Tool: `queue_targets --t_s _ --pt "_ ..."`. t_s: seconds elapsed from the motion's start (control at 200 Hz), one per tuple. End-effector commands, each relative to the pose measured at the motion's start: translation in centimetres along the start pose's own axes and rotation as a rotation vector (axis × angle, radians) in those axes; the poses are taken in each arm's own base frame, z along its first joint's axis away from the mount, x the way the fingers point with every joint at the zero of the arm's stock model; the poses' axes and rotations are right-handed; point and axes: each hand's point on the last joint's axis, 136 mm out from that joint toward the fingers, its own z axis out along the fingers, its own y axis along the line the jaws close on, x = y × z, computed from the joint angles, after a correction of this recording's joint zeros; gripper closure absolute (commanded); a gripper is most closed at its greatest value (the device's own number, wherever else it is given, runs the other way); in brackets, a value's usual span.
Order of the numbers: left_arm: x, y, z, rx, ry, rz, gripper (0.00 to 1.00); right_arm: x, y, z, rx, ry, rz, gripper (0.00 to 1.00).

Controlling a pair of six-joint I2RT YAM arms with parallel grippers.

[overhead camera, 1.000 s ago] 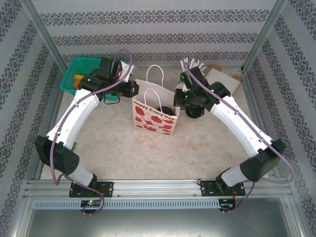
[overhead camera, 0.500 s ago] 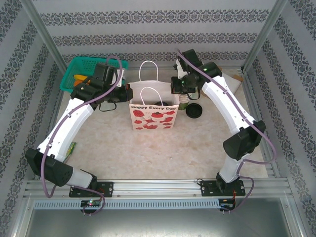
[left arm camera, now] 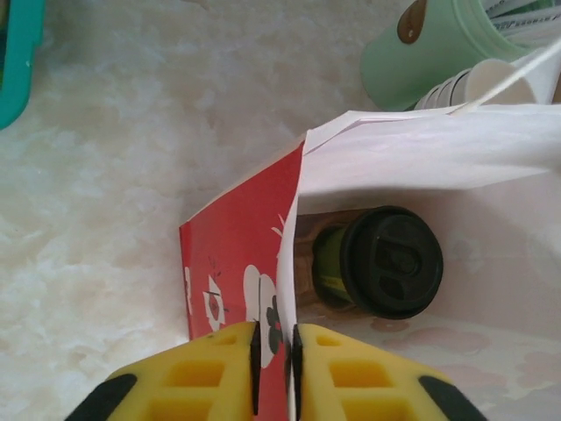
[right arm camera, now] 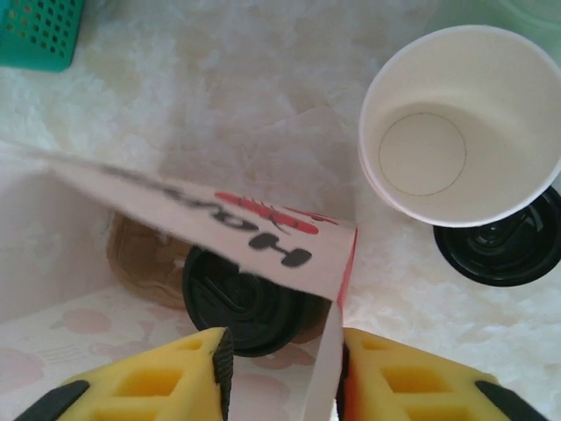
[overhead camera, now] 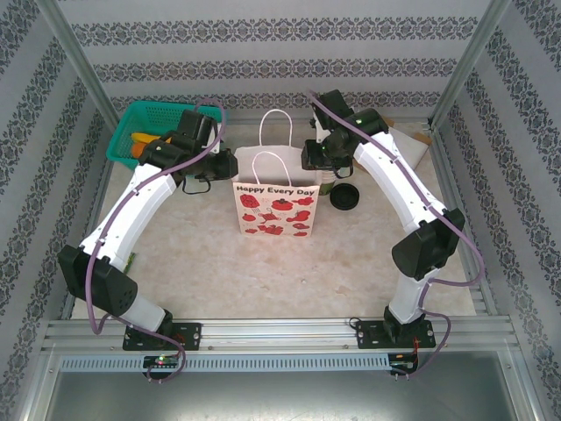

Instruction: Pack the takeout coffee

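takeout coffee (left arm camera: 386,263) is inside the paper bag (overhead camera: 276,206), upright, lid on, so packing looks done. left pincer (left arm camera: 273,351) slightly open around bag wall. right pincer (right arm camera: 280,368) apart, straddling opposite rim. Remaining: let go, retract arms.

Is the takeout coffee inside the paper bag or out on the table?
Inside: the left wrist view shows the takeout coffee down in the paper bag, between its walls.
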Motion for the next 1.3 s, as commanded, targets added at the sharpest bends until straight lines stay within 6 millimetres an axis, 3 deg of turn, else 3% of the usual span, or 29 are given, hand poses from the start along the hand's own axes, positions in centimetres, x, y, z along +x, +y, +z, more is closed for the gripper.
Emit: queue_targets --t_s 0.0,0.205,0.265,0.355,0.48,0.56,0.619,0.779,0.864,1.089,1.299 --pt "-0.2 -0.4 -1.9 -0.002 -0.031 -0.009 0.75 -1.3 0.1 -1.2 -0.012 -0.065 -0.007 0.46" --pt "-1.3 -2.5 -3.8 0.111 -0.125 0.028 0.67 -3.5 0.7 -4.6 -0.075 -0.282 -0.112 0.18" --pt "-1.6 -2.1 -4.1 0.088 -0.152 0.026 0.59 -4.1 0.4 -5.9 -0.091 -0.364 -0.112 0.03" --pt "-2.2 -1.3 -4.7 0.048 -0.211 0.017 0.40 -4.9 -1.0 -7.3 -0.088 -0.467 -0.097 0.02" --pt "-3.2 -0.7 -5.6 0.030 -0.317 -0.007 0.18 -6.3 -5.8 -8.1 0.011 -0.560 -0.032 0.02" --pt "-3.8 -0.6 -5.8 0.045 -0.375 -0.025 0.09 -6.7 -7.5 -7.5 -0.049 -0.551 -0.009 0.02" --pt "-4.1 -0.6 -5.7 0.056 -0.413 -0.046 0.00 -7.2 -8.5 -7.0 -0.098 -0.523 0.029 0.11" --pt "-4.9 -0.5 -5.0 0.081 -0.457 -0.091 0.00 -8.0 -6.9 -4.8 -0.167 -0.399 -0.075 0.26" --pt "-5.1 -0.6 -4.5 0.093 -0.462 -0.102 0.00 -9.0 -7.0 -3.1 -0.149 -0.353 -0.047 0.35" --pt "-5.1 -0.4 -4.4 0.062 -0.436 -0.077 0.00 -10.1 -8.3 1.5 0.049 -0.229 -0.078 0.36" --pt "-4.6 -0.2 -4.2 0.055 -0.425 -0.067 0.00 -11.3 -9.9 3.4 0.213 -0.206 -0.129 0.39"
